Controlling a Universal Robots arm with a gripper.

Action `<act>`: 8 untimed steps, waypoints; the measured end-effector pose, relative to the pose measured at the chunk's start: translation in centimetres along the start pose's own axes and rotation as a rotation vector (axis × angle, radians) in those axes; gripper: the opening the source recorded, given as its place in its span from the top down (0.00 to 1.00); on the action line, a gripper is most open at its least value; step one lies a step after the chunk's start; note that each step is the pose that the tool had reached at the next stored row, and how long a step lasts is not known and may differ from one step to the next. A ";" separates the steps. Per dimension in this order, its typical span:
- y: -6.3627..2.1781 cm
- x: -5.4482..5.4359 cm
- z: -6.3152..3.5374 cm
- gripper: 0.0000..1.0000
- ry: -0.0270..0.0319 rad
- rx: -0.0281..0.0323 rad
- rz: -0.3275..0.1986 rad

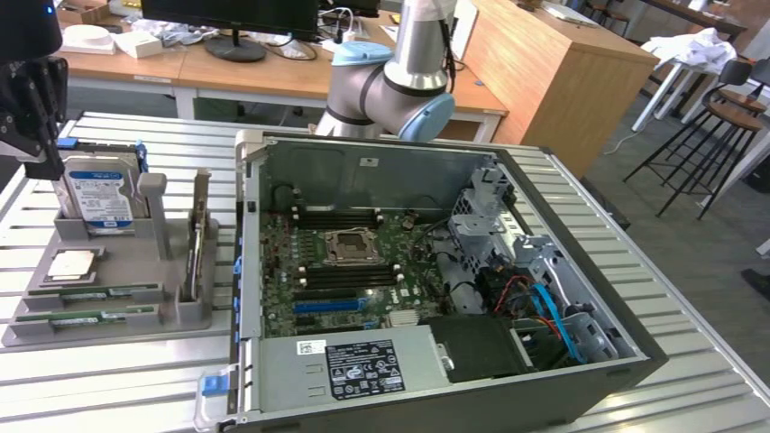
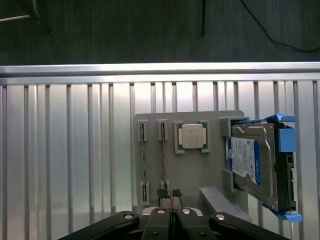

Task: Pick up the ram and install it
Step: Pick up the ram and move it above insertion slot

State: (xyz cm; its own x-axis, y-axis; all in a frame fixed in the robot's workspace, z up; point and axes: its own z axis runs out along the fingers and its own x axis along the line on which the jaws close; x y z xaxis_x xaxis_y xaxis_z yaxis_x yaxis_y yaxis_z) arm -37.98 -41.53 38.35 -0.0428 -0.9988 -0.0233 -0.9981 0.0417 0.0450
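Observation:
Two green ram sticks [image 1: 103, 292] [image 1: 87, 317] lie in slots at the near end of a grey holder tray [image 1: 121, 271] on the exterior view's left. From the wrist view they appear edge-on as thin strips [image 2: 143, 160] [image 2: 164, 160]. My gripper [image 1: 42, 162] hangs high above the tray's far end, near the hard drive. Seen from the wrist, my gripper [image 2: 169, 194] is shut with nothing between its fingers, and its tip lines up over the end of one ram stick. The open computer case [image 1: 578, 298] shows the motherboard with dark memory slots [image 1: 349, 281].
A silver hard drive with a blue-white label [image 1: 96, 191] [image 2: 247, 162] stands in the tray. A square processor chip [image 1: 72, 263] [image 2: 192, 136] lies beside it. The slatted metal table [image 1: 121, 379] carries both tray and case. Desks and stools stand behind.

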 end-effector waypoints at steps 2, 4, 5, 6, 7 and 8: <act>0.00 0.0 0.00 0.90 0.0001 0.0000 0.000; 0.00 0.0 0.00 0.90 0.0000 0.0000 0.000; 0.00 0.0 0.00 0.90 0.0000 0.0000 0.000; 0.00 0.0 0.00 0.90 0.0000 0.0000 0.000; 0.00 0.0 0.00 0.90 0.0001 0.0000 0.000; 0.00 0.0 0.00 0.90 0.0000 0.0000 0.000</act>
State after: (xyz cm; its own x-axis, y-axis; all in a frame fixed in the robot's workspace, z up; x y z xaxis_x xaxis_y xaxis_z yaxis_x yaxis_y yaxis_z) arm -37.98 -41.53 38.36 -0.0428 -0.9988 -0.0233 -0.9981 0.0417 0.0450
